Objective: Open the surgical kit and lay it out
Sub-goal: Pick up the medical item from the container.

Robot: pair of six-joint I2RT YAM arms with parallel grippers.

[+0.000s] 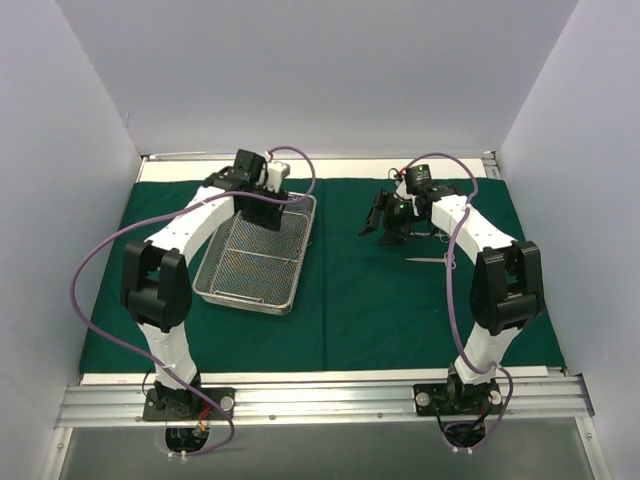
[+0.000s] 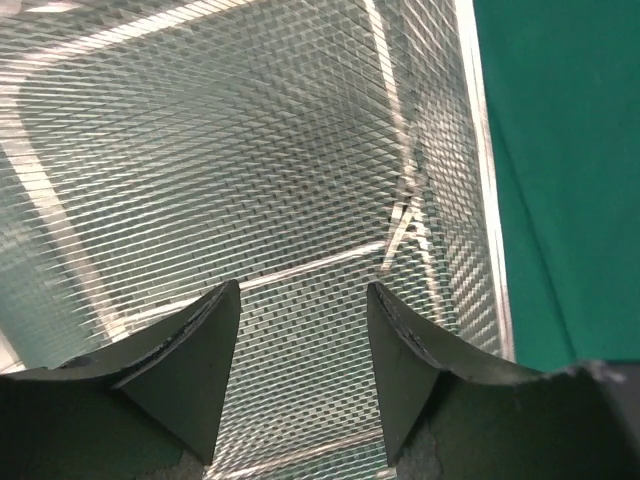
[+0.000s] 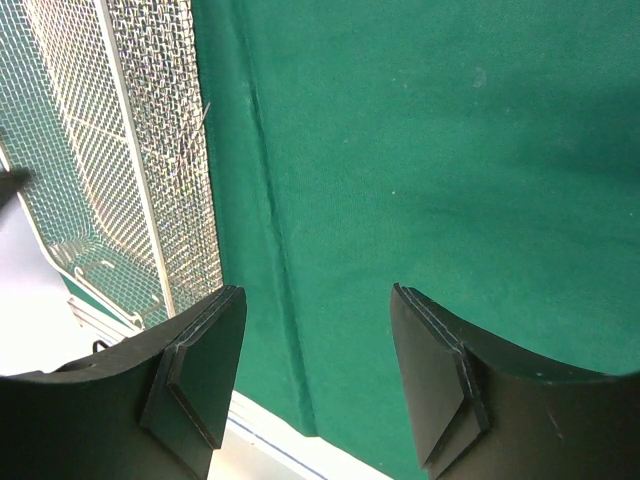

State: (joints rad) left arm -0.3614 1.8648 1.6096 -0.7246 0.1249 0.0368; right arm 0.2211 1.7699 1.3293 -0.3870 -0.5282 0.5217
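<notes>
The dark green drape (image 1: 360, 300) lies spread flat over the table. The silver wire-mesh tray (image 1: 250, 300) stands on it left of centre. My left gripper (image 1: 268, 214) is open and empty, low over the tray's far end; the left wrist view shows its fingers (image 2: 302, 287) apart above bare mesh (image 2: 200, 150). My right gripper (image 1: 385, 228) is open and empty above the drape at centre right; the right wrist view (image 3: 316, 290) shows only green cloth (image 3: 420, 150) between the fingers. A few slim shiny instruments lie on the drape beside the right arm.
The tray's side wall (image 3: 150, 200) shows at the left of the right wrist view, with the drape's edge and a white table strip (image 3: 250, 440) below. Grey walls enclose the table on three sides. A metal rail (image 1: 320, 400) runs along the near edge.
</notes>
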